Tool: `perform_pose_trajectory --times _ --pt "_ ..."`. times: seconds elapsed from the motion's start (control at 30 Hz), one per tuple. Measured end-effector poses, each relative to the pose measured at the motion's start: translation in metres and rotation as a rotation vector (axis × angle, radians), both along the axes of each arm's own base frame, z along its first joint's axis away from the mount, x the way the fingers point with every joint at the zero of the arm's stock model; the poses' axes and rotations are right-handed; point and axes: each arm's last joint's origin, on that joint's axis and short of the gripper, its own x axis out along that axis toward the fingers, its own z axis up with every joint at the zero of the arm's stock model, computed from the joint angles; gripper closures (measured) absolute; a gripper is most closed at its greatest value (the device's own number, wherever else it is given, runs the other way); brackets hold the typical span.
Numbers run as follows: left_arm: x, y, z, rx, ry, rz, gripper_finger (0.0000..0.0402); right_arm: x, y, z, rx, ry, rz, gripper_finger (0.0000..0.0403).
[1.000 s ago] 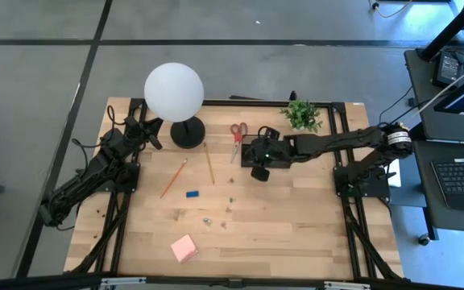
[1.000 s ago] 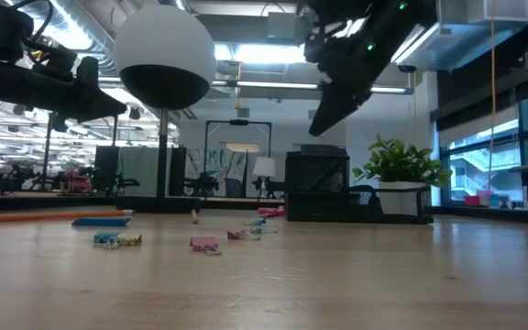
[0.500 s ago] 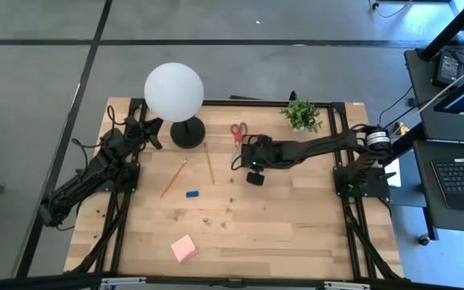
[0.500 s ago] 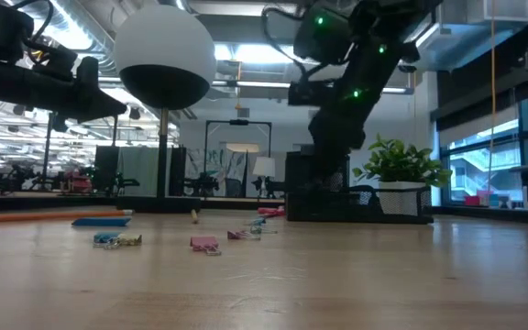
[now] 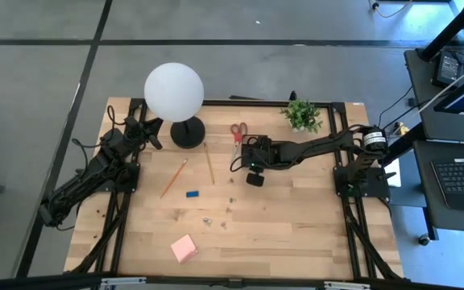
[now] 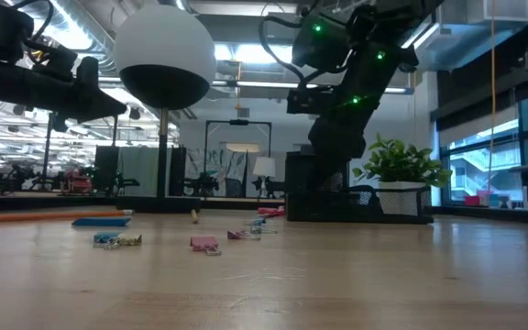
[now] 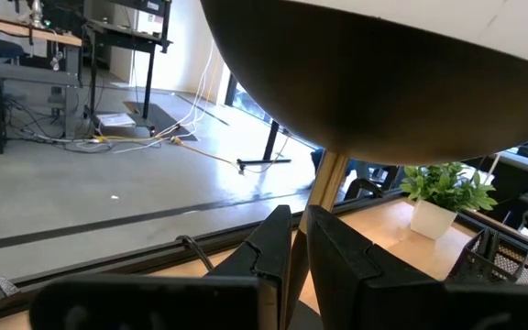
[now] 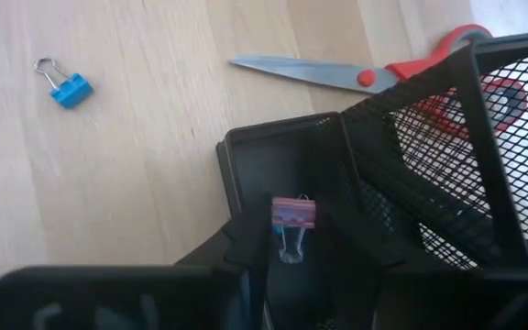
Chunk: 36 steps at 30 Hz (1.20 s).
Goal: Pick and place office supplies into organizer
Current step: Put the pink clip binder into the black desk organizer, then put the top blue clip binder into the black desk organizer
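Pink binder clip [image 8: 292, 216] is held between the right gripper's fingertips over the black mesh organizer's [image 8: 447, 147] small front compartment; red-handled scissors [image 8: 383, 75] are lying just left of the organizer.

Table [image 5: 296, 234]: pale wood planks, matt, visible grain. 
Organizer [image 8: 447, 156]: black wire mesh, apparently metal, with a smooth solid rim. 
Scissors [image 8: 365, 78]: bright steel blades, glossy red plastic handles. 
Binder clip [image 8: 291, 220] in the right gripper: pink body, thin wire loops. 
Blue clip [image 8: 65, 87] on the wood: same make. 
Lamp globe [image 5: 173, 91], near the table's far edge: smooth matt white, probably glass or plastic.
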Motion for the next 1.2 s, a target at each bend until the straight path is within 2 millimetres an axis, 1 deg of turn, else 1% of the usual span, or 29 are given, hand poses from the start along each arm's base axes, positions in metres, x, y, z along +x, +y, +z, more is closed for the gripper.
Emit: perform_pose_trajectory --times 0.2,0.4,0.67,0.73,0.87,0.97,1.07,1.2 --pt "0.0 0.0 0.0 0.0 0.0 0.0 0.0368 0.0 0.0 0.0 0.0 0.0 0.0 0.0279" --pt "0.0 0.0 0.0 0.0 0.0 0.0 0.0368 0.001 0.001 0.003 0.0 0.003 0.005 0.0273" --pt "0.0 0.0 0.0 0.0 0.0 0.0 0.0368 0.025 0.014 0.043 0.007 -0.115 0.052 0.0274" --pt "0.0 0.0 0.0 0.0 0.0 0.0 0.0368 0.029 0.018 0.052 0.0 -0.121 0.13 0.0274" --pt "0.0 0.0 0.0 0.0 0.0 0.0 0.0368 0.034 0.027 0.061 -0.069 -0.086 0.383 0.0274" --pt "0.0 0.0 0.0 0.0 0.0 0.0 0.0368 0.035 0.031 0.063 -0.025 -0.089 0.533 0.0274" --pt "0.0 0.0 0.0 0.0 0.0 0.0 0.0368 0.035 0.03 0.063 0.032 -0.099 0.599 0.0274" --pt "0.0 0.0 0.0 0.0 0.0 0.0 0.0368 0.039 0.023 0.066 0.013 -0.14 0.612 0.0274"
